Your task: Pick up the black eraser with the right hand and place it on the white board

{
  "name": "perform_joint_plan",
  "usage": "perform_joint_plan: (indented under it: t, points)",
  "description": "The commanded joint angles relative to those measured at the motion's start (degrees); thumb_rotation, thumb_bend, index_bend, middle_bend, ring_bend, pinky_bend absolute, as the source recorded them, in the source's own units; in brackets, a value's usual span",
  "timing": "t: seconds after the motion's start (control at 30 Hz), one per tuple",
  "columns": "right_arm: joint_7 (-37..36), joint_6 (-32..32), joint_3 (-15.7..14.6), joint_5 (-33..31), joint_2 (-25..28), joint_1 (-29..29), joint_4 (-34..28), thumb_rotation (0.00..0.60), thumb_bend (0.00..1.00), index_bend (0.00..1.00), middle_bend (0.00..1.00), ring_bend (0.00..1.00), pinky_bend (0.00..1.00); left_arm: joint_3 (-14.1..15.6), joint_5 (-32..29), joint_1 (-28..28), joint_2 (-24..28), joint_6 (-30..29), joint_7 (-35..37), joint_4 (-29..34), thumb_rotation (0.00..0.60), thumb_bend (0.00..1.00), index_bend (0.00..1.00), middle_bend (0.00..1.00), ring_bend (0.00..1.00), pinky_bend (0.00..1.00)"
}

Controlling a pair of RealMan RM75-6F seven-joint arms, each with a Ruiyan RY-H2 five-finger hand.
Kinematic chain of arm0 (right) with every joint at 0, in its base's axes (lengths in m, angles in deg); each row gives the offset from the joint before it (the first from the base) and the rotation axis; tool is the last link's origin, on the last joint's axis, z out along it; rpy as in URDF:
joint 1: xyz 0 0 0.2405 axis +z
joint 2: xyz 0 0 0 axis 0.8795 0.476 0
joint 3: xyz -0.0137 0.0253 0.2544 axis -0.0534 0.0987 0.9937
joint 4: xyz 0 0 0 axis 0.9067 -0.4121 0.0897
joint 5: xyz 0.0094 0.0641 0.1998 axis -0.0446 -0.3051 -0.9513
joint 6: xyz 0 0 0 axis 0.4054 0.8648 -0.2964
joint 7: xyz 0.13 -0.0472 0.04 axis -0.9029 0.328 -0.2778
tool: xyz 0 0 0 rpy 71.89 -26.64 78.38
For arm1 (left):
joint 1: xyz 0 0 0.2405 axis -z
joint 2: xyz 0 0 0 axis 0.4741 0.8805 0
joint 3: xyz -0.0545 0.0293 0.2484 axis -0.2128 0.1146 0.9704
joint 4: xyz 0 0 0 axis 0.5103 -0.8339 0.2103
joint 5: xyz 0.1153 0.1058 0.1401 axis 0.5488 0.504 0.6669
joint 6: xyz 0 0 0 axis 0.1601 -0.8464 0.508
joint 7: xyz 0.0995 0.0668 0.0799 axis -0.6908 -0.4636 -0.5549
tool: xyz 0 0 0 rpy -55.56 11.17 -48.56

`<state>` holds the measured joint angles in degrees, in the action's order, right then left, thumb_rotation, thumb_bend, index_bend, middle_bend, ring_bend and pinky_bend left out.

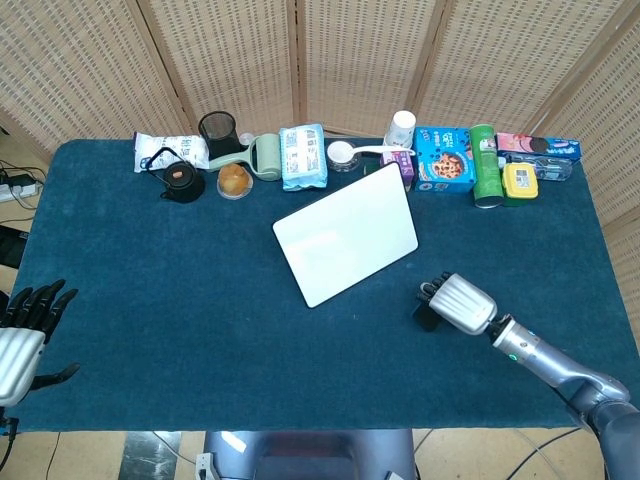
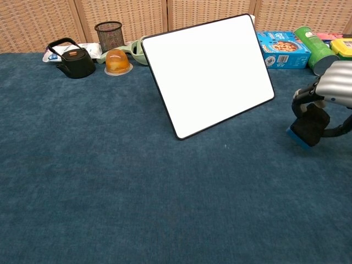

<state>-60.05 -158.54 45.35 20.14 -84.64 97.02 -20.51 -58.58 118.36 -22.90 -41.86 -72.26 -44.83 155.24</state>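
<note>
Fingers (image 2: 301,99) grip black eraser (image 2: 308,125); head view hides them.

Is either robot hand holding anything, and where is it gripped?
The right robot hand grips the black eraser by its upper end; the left robot hand holds nothing.

Open blue tabletop (image 1: 180,290) lies between the right robot hand (image 1: 458,303), gripping the black eraser (image 2: 308,126), and the white board (image 1: 346,246), with nothing standing in that gap. Behind the board a crowded back row, from the black teapot (image 1: 176,180) to the green can (image 1: 485,165), walls off the far edge. The left robot hand (image 1: 25,335) sits apparently well clear at the near-left corner.
</note>
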Motion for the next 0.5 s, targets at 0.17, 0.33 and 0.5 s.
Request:
perform_joint_plan:
  t: [0.17,0.33,0.5]
  points:
    - [-2.2,1.9,7.3,-10.3,-1.3,-2.0,-6.1,0.6,0.34,0.64,0.67,0.61,0.64,0.2,0.5,-0.2,-0.1,-0.3,-0.1,0.1,0.6,0.15,0.0,0.0,0.0,0.0]
    - [1.7,5.4,12.5,-17.1,-0.4,-1.5,-14.4,0.6,0.34,0.65,0.68,0.62,0.65,0.3,0.5,-0.2,-0.1,-0.3,-0.3,0.2,0.6,0.15,0.0,0.0,0.0,0.0]
    - [9.8,9.7,19.2,-26.1,-1.2,-0.4,-23.5,0.6,0.34,0.65,0.68,0.62,0.66,0.2,0.4,0.0,0.0,0.0,-0.1,0.2,0.6,0.15,0.0,0.0,0.0,0.0]
